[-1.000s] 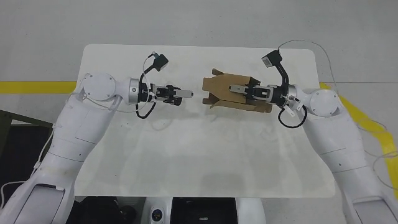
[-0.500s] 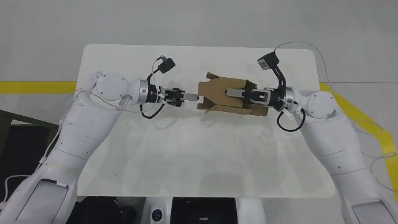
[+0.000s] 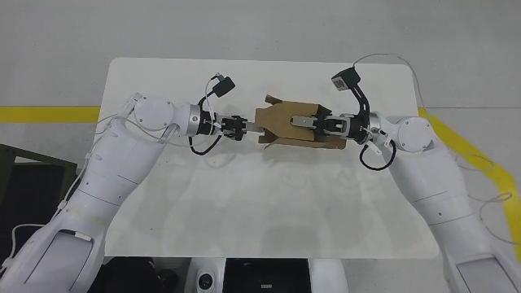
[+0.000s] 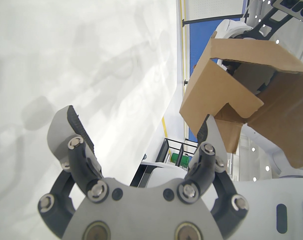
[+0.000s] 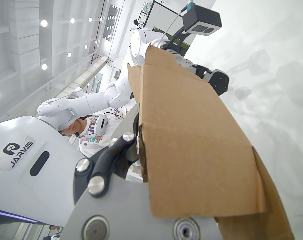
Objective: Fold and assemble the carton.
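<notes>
Top view: right jaws grip carton (image 3: pixel 273 120); left jaws spread.

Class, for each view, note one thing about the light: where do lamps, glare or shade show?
Top view: even light, the carton throws only a faint shadow on the table. Left wrist view: the carton's inside lies in shade. Right wrist view: ceiling lamps shine as bright spots.

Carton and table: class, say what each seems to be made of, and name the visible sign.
The carton looks like brown cardboard, matte and probably corrugated: raw cut edges, creased fold lines. The table seems a smooth white laminate or plastic, slightly glossy, as faint reflections show on it; which cannot be told.
</notes>
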You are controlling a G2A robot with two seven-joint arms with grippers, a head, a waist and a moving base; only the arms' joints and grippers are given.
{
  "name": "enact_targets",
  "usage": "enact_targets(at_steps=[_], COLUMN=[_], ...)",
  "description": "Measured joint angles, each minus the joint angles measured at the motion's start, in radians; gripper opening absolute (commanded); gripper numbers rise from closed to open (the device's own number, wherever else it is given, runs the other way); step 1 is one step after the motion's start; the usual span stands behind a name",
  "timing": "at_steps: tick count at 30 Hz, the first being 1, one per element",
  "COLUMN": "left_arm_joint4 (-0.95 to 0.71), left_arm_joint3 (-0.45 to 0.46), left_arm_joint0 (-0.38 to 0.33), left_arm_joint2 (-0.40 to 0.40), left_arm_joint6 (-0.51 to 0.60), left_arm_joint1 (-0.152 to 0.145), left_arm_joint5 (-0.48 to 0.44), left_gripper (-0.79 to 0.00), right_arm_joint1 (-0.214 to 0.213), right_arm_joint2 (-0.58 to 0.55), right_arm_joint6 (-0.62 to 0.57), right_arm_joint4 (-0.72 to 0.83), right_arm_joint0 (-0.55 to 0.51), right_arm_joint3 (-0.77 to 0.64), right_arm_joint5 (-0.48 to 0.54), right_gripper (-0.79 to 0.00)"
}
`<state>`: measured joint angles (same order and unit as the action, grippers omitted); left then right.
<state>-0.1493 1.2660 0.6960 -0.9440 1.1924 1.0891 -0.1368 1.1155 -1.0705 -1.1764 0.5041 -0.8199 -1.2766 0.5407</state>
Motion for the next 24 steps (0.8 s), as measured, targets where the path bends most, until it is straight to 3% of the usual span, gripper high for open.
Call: enact_targets(at_steps=[24], left_arm_joint4=[-0.043], left_arm_joint3=[-0.074], left_arm_joint0=[-0.061], left_arm_joint2=[0.039], left_arm_joint6=[-0.007], left_arm_joint1=[0.028], left_arm_joint5=[-0.03], left_gripper=[0.0], right_arm_joint1=[0.04], right_arm_joint2=[0.084], right_arm_joint6=[-0.056], right_arm_joint4=[0.069], right_arm_joint0=[0.079], right_arm_joint3=[0.108], right_arm_joint5=[0.04], right_gripper=[-0.785])
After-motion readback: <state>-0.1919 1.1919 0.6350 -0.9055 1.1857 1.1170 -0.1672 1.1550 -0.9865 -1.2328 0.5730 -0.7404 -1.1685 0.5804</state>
